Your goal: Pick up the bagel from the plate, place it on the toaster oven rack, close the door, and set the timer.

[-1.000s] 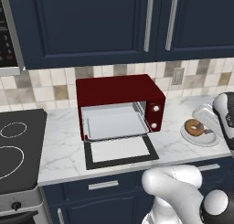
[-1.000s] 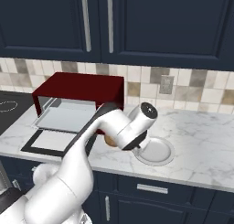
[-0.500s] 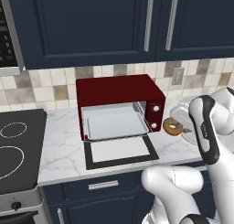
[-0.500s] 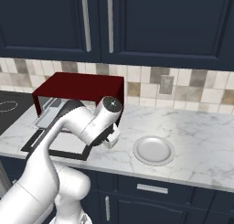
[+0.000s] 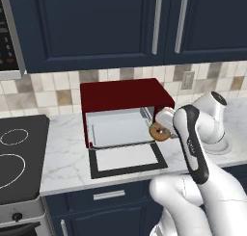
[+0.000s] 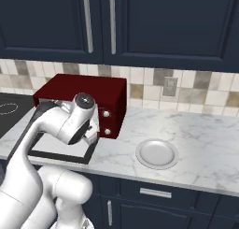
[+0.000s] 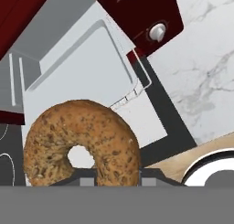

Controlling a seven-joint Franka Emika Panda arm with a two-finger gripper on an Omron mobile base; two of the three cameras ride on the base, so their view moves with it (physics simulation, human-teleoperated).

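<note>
Gripper [image 5: 161, 130] holds bagel [image 5: 158, 132] beside toaster oven rack [image 5: 120, 130]; plate [image 6: 157, 153] bare.

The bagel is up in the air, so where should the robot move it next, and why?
Probably a little further left, over the toaster oven rack. The tool holds the bagel at the rack's right edge, the door lies open, and the plate is bare.

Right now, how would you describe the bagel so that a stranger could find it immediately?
Find the dark red toaster oven on the white marble counter; its black-framed door lies open in front. At the opening's right edge, the robot's claw holds a small golden-brown seeded bagel. It is the only ring-shaped brown thing there.
</note>
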